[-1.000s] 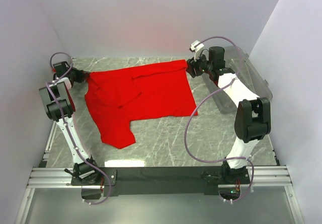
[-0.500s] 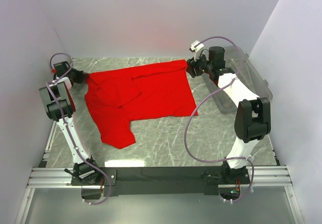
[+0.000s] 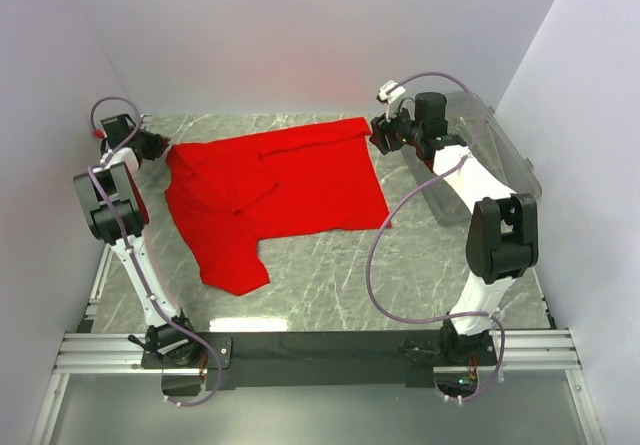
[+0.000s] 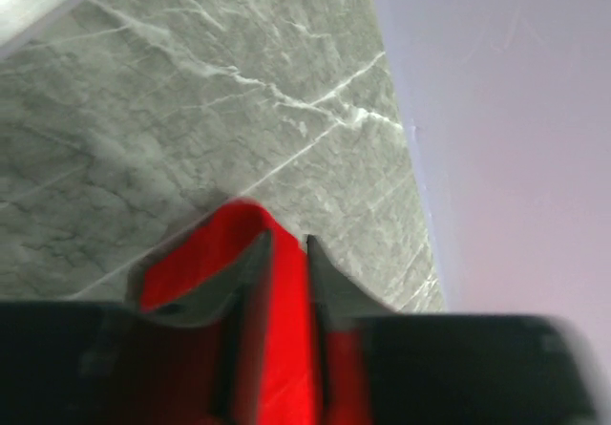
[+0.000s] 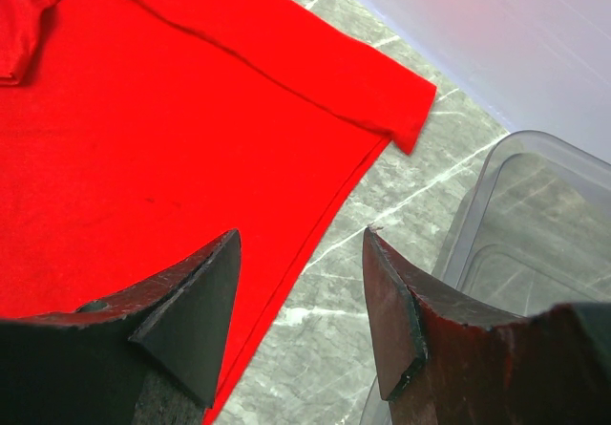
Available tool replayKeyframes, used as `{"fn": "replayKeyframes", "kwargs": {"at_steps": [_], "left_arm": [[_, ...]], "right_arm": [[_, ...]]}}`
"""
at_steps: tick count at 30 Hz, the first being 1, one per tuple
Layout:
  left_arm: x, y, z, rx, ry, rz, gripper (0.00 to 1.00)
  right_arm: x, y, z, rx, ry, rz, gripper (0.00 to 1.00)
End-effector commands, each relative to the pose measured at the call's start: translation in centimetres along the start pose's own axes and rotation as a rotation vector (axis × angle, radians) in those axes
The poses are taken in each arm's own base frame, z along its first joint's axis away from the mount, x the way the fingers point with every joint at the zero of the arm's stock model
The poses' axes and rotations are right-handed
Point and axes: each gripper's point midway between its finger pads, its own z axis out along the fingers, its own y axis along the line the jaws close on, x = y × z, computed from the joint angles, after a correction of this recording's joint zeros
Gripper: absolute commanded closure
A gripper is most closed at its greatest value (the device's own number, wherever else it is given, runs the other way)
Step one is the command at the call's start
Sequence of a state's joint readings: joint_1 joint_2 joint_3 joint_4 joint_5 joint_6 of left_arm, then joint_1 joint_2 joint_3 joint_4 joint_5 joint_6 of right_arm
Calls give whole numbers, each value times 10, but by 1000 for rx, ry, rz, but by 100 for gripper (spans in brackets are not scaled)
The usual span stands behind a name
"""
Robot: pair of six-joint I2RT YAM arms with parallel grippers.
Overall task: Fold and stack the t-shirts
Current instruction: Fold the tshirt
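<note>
Its jaws slightly open and opening, the left gripper has just let go of the red t-shirt [image 3: 300, 180]. The right gripper [image 5: 301, 286] hangs spread wide, the shirt's edge below and between its jaws, the clear plastic bin [image 5: 516, 234] just beyond the right-hand jaw.

Bright, even light is cast across the marble tabletop [image 3: 330, 265], with glare near its front edge and a pink tint thrown from the t-shirt [image 3: 300, 185] onto the back wall [image 3: 320, 45]; the left gripper [image 4: 286, 244] is blurred.

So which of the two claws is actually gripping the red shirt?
Neither: the left claw is opening and has just let go of the red t-shirt, at its corner. The right claw hangs open, empty.
</note>
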State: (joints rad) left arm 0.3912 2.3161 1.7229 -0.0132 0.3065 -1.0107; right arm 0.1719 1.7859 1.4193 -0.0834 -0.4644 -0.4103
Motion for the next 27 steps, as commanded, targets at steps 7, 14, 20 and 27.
{"fn": "replayKeyframes", "kwargs": {"at_steps": [7, 14, 20, 27], "left_arm": [[-64, -30, -50, -74, -235, 102, 66], [-28, -42, -91, 28, -139, 130, 67], [41, -4, -164, -36, 3, 134, 60], [100, 17, -260, 56, -2, 17, 15]], "right_arm": [[-22, -7, -10, 21, -50, -32, 39], [-13, 5, -18, -43, -16, -99, 39], [41, 53, -56, -405, 73, -385, 44], [132, 98, -104, -700, 201, -641, 36]]}}
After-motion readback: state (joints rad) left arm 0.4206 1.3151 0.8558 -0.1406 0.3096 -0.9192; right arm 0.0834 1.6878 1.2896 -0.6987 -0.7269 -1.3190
